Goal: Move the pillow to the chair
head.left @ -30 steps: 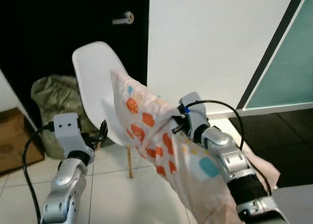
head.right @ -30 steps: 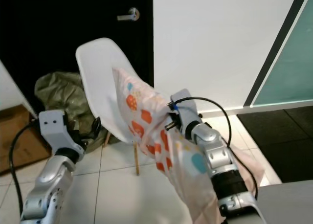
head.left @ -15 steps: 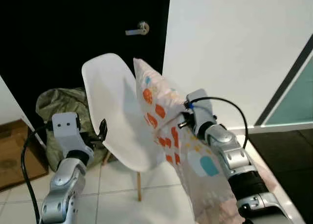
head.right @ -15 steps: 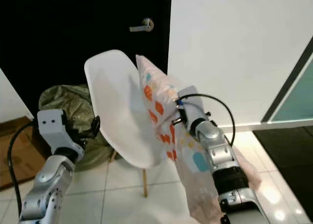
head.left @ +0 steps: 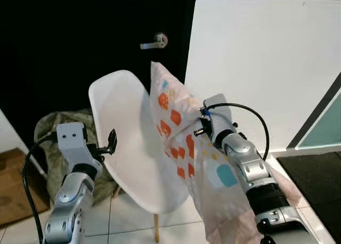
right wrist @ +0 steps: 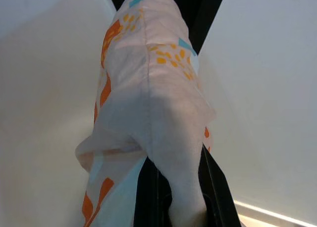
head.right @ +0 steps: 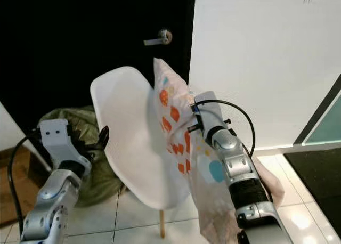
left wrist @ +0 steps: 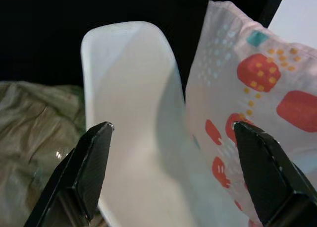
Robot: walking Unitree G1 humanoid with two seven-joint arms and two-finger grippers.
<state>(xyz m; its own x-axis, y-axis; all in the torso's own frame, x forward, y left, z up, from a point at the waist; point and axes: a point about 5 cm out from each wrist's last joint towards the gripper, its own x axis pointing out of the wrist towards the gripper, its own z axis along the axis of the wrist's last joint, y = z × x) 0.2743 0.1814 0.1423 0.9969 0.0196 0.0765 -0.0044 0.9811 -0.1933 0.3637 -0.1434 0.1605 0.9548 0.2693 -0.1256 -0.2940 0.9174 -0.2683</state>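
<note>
Beside the chair (head.left: 130, 148), the right gripper (right wrist: 171, 187) pinches the pillow (head.left: 176, 121)

Both arms were silver, built of rounded, jointed metal segments. The left arm (head.left: 72, 201) ended in a pale grey boxy wrist block with two small dark screw holes, a black cable looping from it. The right arm (head.left: 250, 175) carried a black band near its lower joint, a curved black cable and a small blue fitting. The left pincer (left wrist: 173, 175) had long, glossy black fingers (left wrist: 86, 170).
</note>
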